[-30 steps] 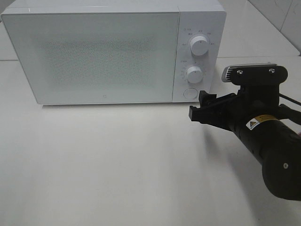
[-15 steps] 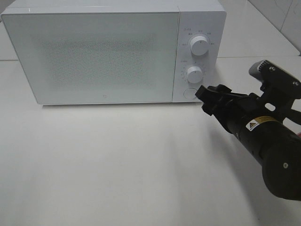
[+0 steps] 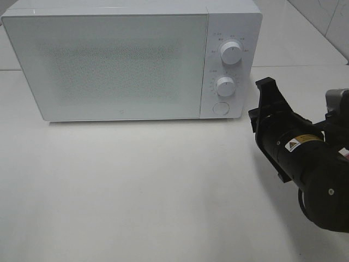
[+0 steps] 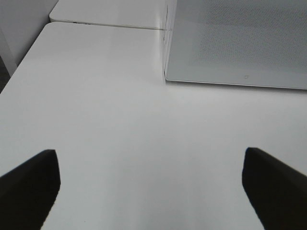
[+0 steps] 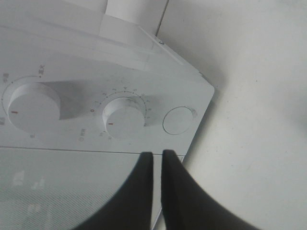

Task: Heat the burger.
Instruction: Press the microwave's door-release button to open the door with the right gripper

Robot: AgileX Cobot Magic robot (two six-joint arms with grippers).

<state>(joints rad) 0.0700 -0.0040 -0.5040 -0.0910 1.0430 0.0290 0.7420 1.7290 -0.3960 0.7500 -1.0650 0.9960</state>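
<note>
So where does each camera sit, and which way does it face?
Exterior high: mounted high, looking down at the microwave front and table; right arm shows.
Left wrist: low over the table, facing the microwave's door corner; open left gripper shows.
Right wrist: close up, facing its dials; shut right gripper shows.
Shared: all three see the microwave.

1. Reads as a robot test bench dressed as a kitchen corner, not a lived-in home kitchen.
2. A white microwave (image 3: 109,60) fills the upper left and centre of the high view. Its right-hand panel carries an upper dial (image 3: 232,53), a lower dial (image 3: 225,85) and a round button (image 3: 220,108).
3. It stands on a plain white counter (image 3: 136,191).
4. Upper right corner: a white tiled surface (image 3: 327,22) with grey joints.
5. Lower right: a black robot arm (image 3: 305,164) bearing a yellow warning sticker (image 3: 297,143), which is the lab sign.
</note>
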